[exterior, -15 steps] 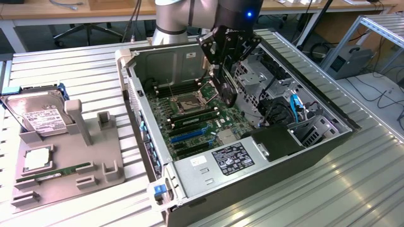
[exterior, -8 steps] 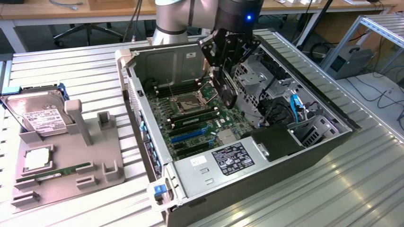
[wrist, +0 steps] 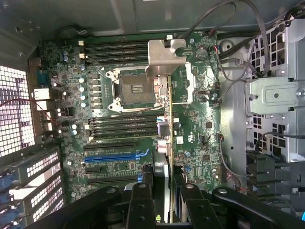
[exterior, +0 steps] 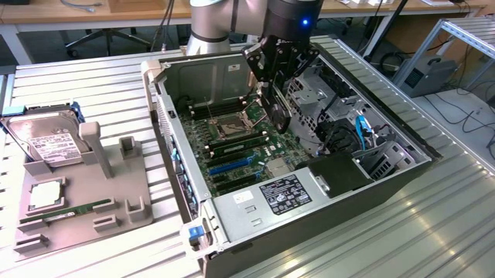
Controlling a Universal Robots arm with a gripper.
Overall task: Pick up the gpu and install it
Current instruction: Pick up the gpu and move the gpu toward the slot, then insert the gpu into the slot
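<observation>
My gripper (exterior: 276, 81) hangs inside the open computer case (exterior: 166, 116), shut on the gpu (exterior: 279, 113). The gpu is a thin dark card held on edge, pointing down over the green motherboard (exterior: 232, 145). In the wrist view the gripper (wrist: 164, 200) clamps the card edge-on between its black fingers (wrist: 140, 200). The gpu (wrist: 170, 119) runs away from me, and its silver bracket (wrist: 159, 57) covers part of the CPU socket (wrist: 136, 88). The card floats above the board, apart from the blue slot (wrist: 116, 156) and the black slots beside it.
A drive cage (exterior: 309, 98) and loose cables (exterior: 360, 130) crowd the case on the exterior view's right. The power supply (exterior: 282, 194) sits at the near end. Outside, a grey holder (exterior: 77, 202) carries a hard drive (exterior: 46, 142) and a RAM stick (exterior: 66, 213).
</observation>
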